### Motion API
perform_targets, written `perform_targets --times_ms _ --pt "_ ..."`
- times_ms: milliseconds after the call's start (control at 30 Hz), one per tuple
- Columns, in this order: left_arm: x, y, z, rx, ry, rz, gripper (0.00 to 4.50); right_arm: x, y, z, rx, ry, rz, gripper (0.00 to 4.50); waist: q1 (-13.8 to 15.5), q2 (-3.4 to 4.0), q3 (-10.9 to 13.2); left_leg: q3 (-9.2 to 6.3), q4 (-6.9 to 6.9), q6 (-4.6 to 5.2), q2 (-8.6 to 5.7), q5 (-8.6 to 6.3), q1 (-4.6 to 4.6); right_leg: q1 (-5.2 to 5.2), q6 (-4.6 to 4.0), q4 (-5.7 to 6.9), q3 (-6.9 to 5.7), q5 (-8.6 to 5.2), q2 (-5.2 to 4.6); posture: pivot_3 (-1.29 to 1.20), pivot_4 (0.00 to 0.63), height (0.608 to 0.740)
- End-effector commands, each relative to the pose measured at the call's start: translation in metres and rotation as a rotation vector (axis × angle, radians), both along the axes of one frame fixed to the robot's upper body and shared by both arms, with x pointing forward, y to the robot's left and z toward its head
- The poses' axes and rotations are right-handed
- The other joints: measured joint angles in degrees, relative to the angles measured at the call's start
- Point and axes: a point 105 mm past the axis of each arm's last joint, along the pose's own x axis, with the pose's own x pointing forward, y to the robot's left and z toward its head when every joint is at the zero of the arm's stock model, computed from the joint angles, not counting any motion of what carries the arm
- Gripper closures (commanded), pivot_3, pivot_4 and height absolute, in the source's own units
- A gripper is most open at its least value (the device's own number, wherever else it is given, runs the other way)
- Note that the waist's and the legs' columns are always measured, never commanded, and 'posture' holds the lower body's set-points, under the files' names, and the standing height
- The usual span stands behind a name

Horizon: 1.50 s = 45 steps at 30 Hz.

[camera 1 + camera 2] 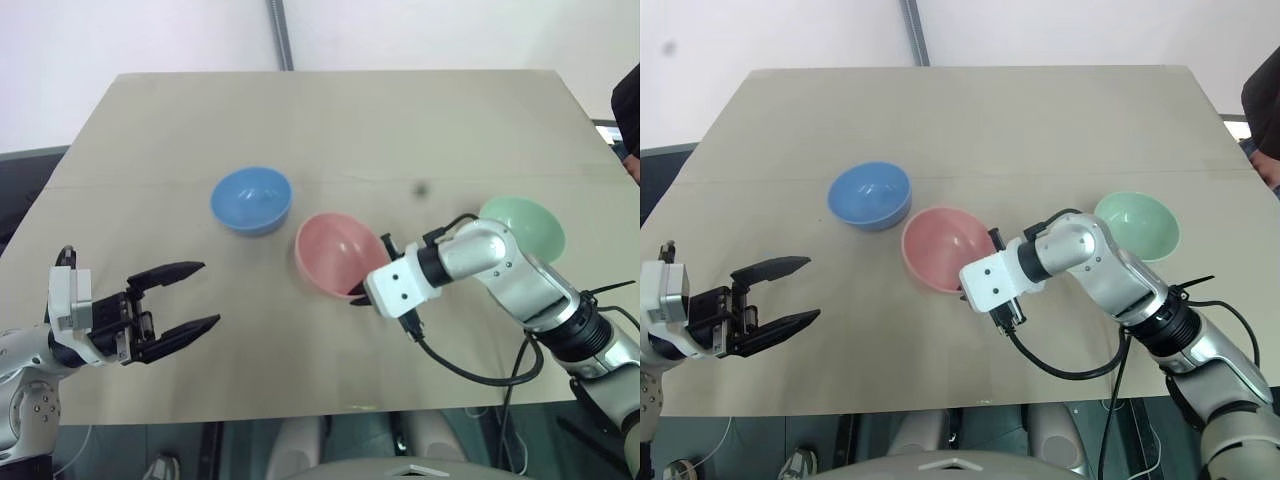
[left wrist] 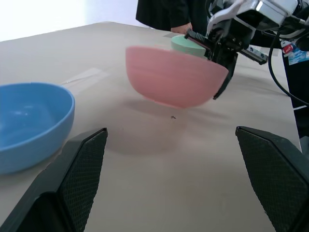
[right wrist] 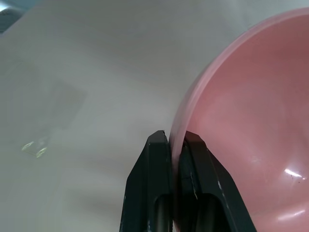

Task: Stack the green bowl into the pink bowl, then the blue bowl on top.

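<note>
The pink bowl [image 1: 335, 252] serves as the landmark near the middle of the tan table [image 1: 330, 120]. It is tilted and lifted off the tabletop, its rim pinched between the closed fingers of the right gripper [image 3: 176, 145], one finger inside the bowl and one outside. The bowl is empty.

The blue bowl [image 1: 251, 199] sits upright on the table just beside the pink bowl, on the side toward the robot's left and slightly farther from the robot; nothing is in it.

The green bowl [image 1: 1137, 225] rests on the table on the pink bowl's other side, beyond the right forearm, also empty.

The left gripper [image 1: 180, 300] hovers well apart from the pink bowl, near the table's front edge, its fingers spread wide and holding nothing.
</note>
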Motion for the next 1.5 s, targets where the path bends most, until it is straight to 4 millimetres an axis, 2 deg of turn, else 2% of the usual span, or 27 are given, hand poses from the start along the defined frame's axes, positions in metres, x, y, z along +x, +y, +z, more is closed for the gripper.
perform_targets --times_ms 33,200,267,333,433,600,700,800,867,933,1033,1200,1500 --pt "-0.001 -0.001 0.011 0.016 -0.034 0.0 0.0 -0.009 -0.003 0.0 -0.026 -0.026 0.056 4.46 0.02 0.0 0.0 0.0 0.0 0.03 0.0 -0.02 0.0 0.0 0.0 0.01 -0.01 0.0 0.0 0.0 0.15 0.74" --pt "0.0 -0.005 0.015 0.016 -0.039 0.002 0.0 -0.012 -0.007 -0.006 -0.062 -0.014 0.07 4.46 -0.01 0.0 0.0 -0.02 0.01 0.12 0.01 -0.07 0.02 0.0 0.0 0.07 -0.01 0.0 0.0 0.0 0.15 0.74" --pt "0.002 -0.01 0.018 0.015 -0.046 0.001 0.0 -0.01 -0.009 -0.011 -0.08 -0.006 0.065 3.67 0.02 0.0 0.0 -0.02 0.01 0.11 0.01 -0.06 0.02 0.0 0.0 0.07 -0.01 0.0 0.01 0.0 0.15 0.74" --pt "0.003 -0.014 0.02 0.012 -0.051 0.0 0.0 -0.007 -0.008 -0.01 -0.069 -0.021 0.053 3.12 0.03 0.0 0.0 -0.03 0.01 0.1 0.01 -0.06 0.01 0.0 0.0 0.06 -0.02 0.0 0.0 0.0 0.15 0.74" --pt "0.004 -0.017 0.021 0.007 -0.053 0.0 0.0 -0.004 -0.009 0.002 -0.016 -0.038 0.018 1.64 0.05 0.0 0.0 -0.02 0.01 0.1 0.0 -0.05 0.01 0.01 0.0 0.05 -0.01 0.0 -0.01 0.0 0.15 0.74" --pt "0.006 -0.02 0.022 -0.008 -0.057 -0.006 0.0 -0.013 -0.024 0.037 0.123 0.086 -0.077 1.64 0.16 0.01 0.01 -0.03 0.01 0.05 0.0 -0.03 -0.02 0.01 0.0 0.04 -0.02 0.0 -0.03 0.0 0.15 0.74" --pt "0.008 -0.021 0.022 -0.018 -0.057 -0.016 0.0 -0.013 -0.038 0.064 0.229 0.157 -0.194 1.64 0.19 0.0 0.0 -0.04 0.01 0.11 0.0 -0.06 -0.02 0.02 0.0 0.03 -0.02 0.0 -0.04 0.0 0.15 0.74" --pt "0.009 -0.022 0.021 -0.03 -0.058 -0.027 0.0 -0.004 -0.059 0.084 0.318 0.17 -0.378 1.64 0.23 0.02 0.01 -0.05 0.01 0.13 0.0 -0.07 -0.02 0.03 0.0 0.04 -0.03 0.0 -0.04 0.0 0.15 0.74" --pt "0.011 -0.024 0.021 -0.045 -0.064 -0.046 0.0 0.023 -0.096 0.089 0.357 0.086 -0.681 1.64 0.42 0.0 0.0 -0.04 0.01 0.14 -0.01 -0.08 -0.01 0.04 0.0 0.03 -0.03 0.0 -0.04 0.0 0.15 0.74" --pt "0.013 -0.027 0.021 -0.056 -0.069 -0.066 0.0 0.038 -0.129 0.087 0.368 0.025 -0.914 1.64 0.49 0.0 0.0 -0.03 0.01 0.14 -0.05 -0.08 -0.02 0.04 0.0 0.02 -0.03 0.0 -0.04 0.0 0.15 0.74" --pt "0.015 -0.029 0.022 -0.069 -0.078 -0.093 0.0 0.039 -0.157 0.074 0.354 0.012 -1.087 1.64 0.5 0.0 0.0 0.01 0.0 0.14 -0.09 -0.08 -0.05 0.03 0.0 0.01 0.0 0.0 -0.03 0.0 0.15 0.74" --pt "0.013 -0.038 0.021 -0.07 -0.079 -0.195 0.0 0.032 -0.168 0.045 0.352 0.101 -1.23 1.64 -0.1 0.02 0.01 0.17 -0.02 0.15 -0.07 -0.08 0.0 -0.01 0.0 0.07 0.15 0.0 0.06 0.0 0.15 0.74" --pt "0.011 -0.038 0.019 -0.048 -0.096 -0.25 0.0 0.045 -0.181 0.019 0.331 0.171 -1.345 1.64 0.11 0.03 0.01 0.14 0.0 0.15 -0.06 -0.08 0.0 0.02 0.0 0.05 0.13 0.0 0.06 0.0 0.15 0.74"
